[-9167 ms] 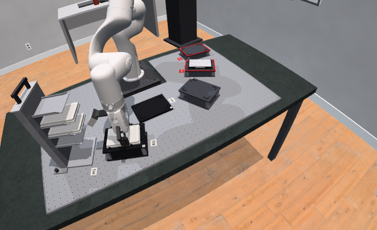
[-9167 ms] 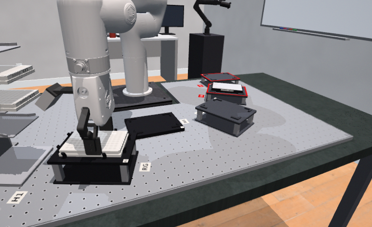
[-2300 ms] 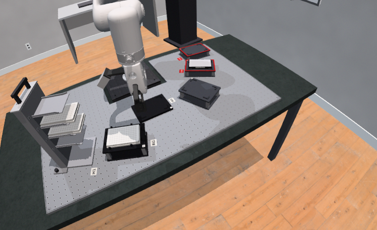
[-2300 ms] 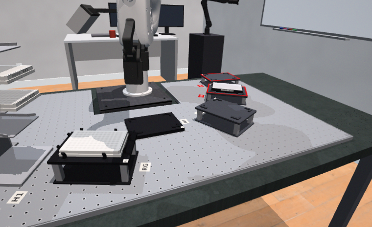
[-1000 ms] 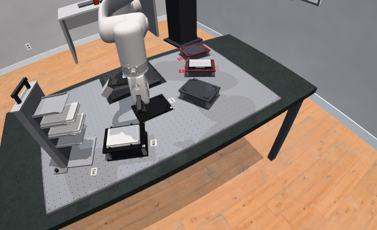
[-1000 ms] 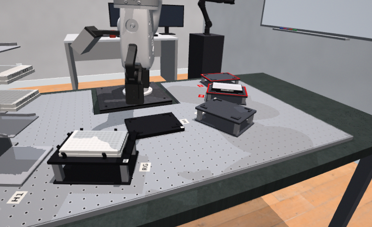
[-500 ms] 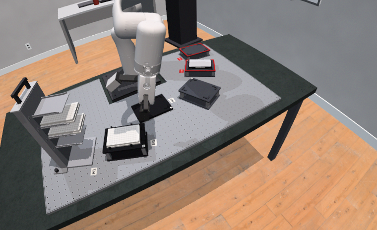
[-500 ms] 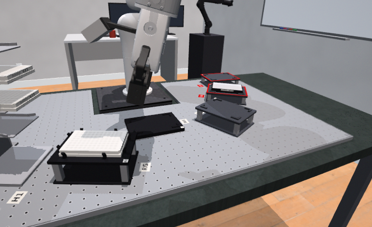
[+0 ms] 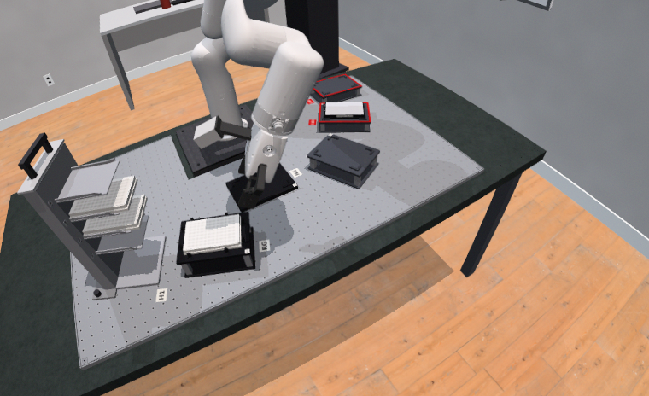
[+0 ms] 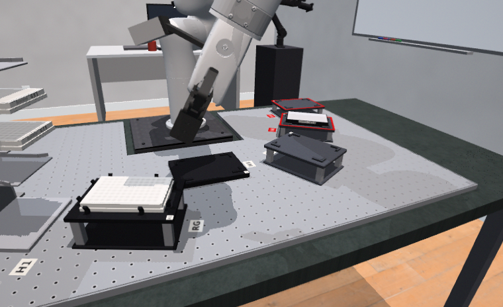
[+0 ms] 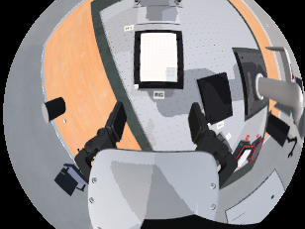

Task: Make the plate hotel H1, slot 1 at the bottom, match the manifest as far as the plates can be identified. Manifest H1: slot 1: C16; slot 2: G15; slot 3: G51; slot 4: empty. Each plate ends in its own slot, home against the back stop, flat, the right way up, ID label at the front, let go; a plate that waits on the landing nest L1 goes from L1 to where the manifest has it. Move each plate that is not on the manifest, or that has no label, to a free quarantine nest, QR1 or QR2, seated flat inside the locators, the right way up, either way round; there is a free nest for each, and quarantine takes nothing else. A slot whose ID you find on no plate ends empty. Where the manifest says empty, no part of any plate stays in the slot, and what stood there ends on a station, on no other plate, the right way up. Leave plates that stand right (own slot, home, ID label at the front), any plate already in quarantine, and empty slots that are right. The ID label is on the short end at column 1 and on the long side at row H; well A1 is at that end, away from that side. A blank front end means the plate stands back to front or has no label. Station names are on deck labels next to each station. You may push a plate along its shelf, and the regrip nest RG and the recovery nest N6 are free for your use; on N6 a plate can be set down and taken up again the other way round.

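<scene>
While the gripper (image 10: pixel 192 110) hangs wide open and empty above the flat black pad (image 10: pixel 207 167), a tilted descent onto the white plate (image 10: pixel 127 192) on the raised black stand (image 10: pixel 124 221) nearby could knock it askew.
</scene>
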Robot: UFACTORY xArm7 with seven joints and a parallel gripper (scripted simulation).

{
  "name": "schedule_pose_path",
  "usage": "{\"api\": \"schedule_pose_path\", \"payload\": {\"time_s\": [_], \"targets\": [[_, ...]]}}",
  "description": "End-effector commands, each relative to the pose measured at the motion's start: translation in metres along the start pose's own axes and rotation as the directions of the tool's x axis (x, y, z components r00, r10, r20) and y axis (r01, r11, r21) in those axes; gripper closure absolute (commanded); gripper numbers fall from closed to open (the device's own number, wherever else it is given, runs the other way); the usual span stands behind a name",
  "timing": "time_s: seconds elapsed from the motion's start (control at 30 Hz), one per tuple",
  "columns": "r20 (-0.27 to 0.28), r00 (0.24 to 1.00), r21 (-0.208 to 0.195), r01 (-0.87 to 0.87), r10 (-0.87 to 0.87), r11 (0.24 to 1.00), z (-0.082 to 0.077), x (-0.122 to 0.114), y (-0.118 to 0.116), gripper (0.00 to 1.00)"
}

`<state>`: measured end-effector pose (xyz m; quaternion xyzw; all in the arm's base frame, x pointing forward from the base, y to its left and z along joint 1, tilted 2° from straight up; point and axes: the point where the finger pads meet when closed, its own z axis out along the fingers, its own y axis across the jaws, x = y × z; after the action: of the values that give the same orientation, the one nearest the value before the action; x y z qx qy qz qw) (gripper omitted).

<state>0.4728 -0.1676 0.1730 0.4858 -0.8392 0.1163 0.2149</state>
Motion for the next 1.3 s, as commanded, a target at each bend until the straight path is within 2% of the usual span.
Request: {"api": "schedule_pose_path", "payload": {"time_s": [0.0,0.5,0.57,1.07,1.13,1.27], "targets": [[-0.047,0.999,0.001,-0.002,0.002,1.000,-0.0011,0.0005,-0.0009,0.00],[-0.293,0.956,0.001,-0.002,0.003,1.000,-0.0011,0.0005,-0.0009,0.00],[-0.293,0.956,0.001,-0.002,0.003,1.000,-0.0011,0.0005,-0.0009,0.00],[-0.520,0.854,0.001,-0.002,0.003,1.000,-0.0011,0.0006,-0.0008,0.00],[-0.520,0.854,0.001,-0.002,0.003,1.000,-0.0011,0.0006,-0.0008,0.00],[-0.576,0.817,0.001,-0.002,0.003,1.000,-0.0012,0.0006,-0.0007,0.00]]}}
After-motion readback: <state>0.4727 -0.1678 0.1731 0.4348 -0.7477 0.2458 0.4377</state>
